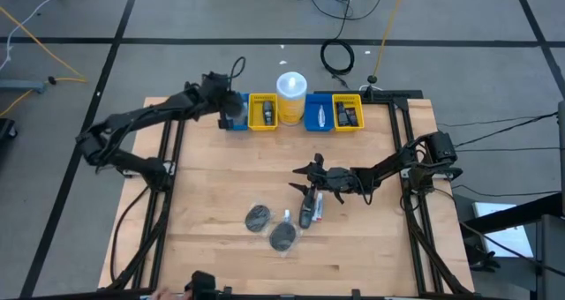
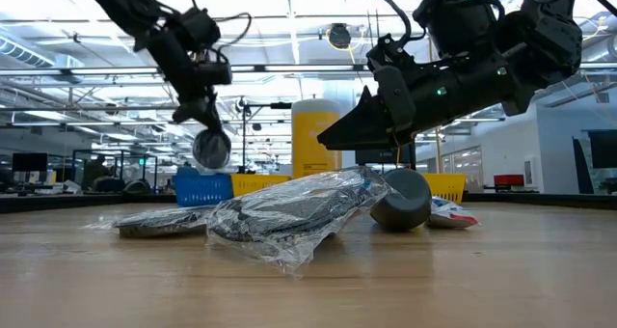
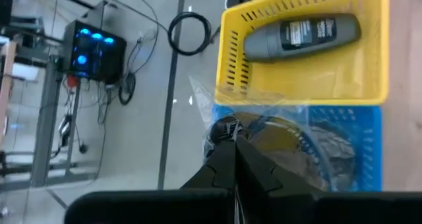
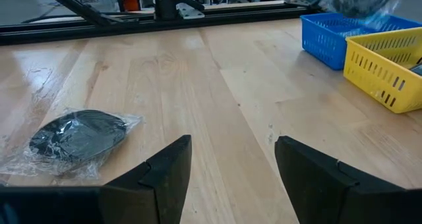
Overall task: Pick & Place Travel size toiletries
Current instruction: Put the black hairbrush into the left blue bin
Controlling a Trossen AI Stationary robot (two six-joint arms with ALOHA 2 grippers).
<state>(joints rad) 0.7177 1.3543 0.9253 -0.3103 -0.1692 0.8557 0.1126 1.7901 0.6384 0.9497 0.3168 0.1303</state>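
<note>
My left gripper (image 1: 228, 106) is at the table's far edge, over the leftmost blue bin (image 1: 237, 122), shut on a dark grey disc in clear wrap (image 3: 280, 135). In the low view that disc (image 2: 212, 150) hangs above the bin (image 2: 202, 186). My right gripper (image 1: 307, 182) is open above the middle of the table. Just nearer than it, a small dark bottle (image 1: 305, 214) and a white-silver tube (image 1: 318, 210) lie on the wood. Two more wrapped discs (image 1: 258, 217) (image 1: 282, 236) lie flat to their left. The right wrist view shows one disc (image 4: 79, 135) ahead of its fingers. My left gripper pinches the disc's clear wrap at its edge (image 3: 224, 128) between the two shut fingers (image 3: 231, 161), coming from above. The disc hangs below the fingers, lifted clear, over the blue bin (image 3: 359, 158). One layer of wrap or several, I cannot tell.
Along the far edge stand a yellow bin (image 1: 263, 111) holding a dark bottle (image 3: 300, 36), a tall white-lidded yellow cup (image 1: 291, 93), a second blue bin (image 1: 320, 113) and a second yellow bin (image 1: 348, 112). Bare wood lies between the bins and the loose items.
</note>
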